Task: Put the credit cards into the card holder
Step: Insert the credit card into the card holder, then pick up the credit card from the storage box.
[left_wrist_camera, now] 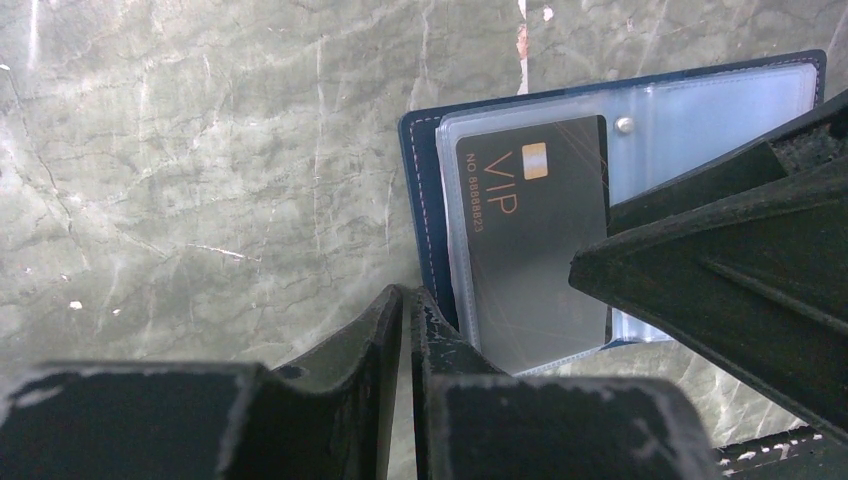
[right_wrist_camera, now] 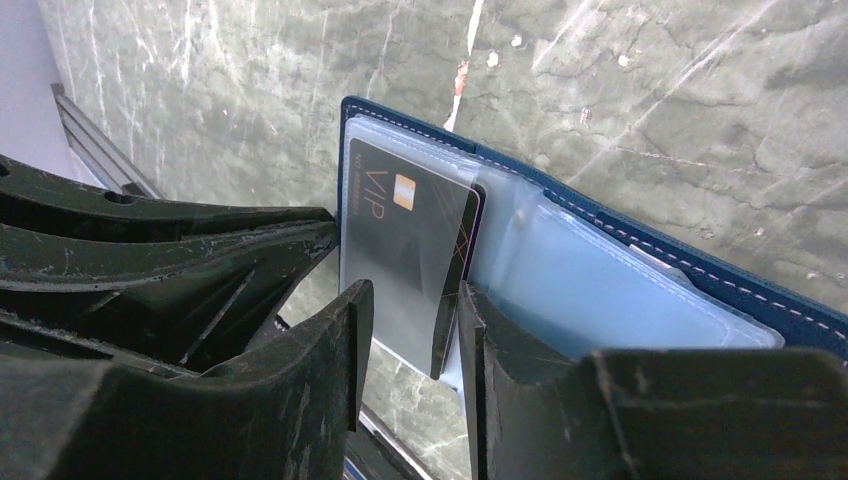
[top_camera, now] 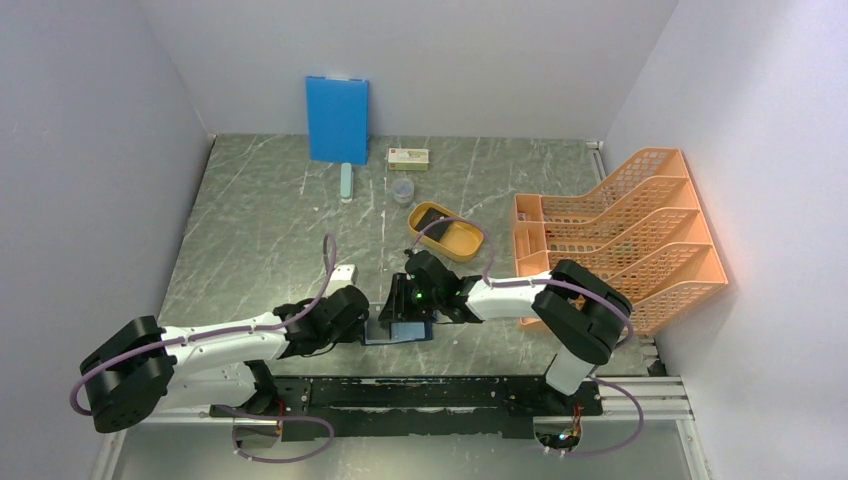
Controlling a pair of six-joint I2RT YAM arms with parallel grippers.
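Top external: card holder [top_camera: 400, 332] lies open at table's [top_camera: 260, 230] near edge, midway along it, between both arms. Left wrist: left gripper [left_wrist_camera: 408, 320] fingers pressed together, tips at holder's edge; pinch on cover unclear. Dark VIP card [left_wrist_camera: 530, 250] partly inside clear sleeve. Right wrist: right gripper [right_wrist_camera: 415, 330] fingers part spread, astride card's end; squeeze on card cannot be told.

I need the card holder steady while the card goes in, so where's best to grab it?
Pinch the card holder by its stitched left edge, from the left: it lies open flat and that border juts past the clear sleeves.
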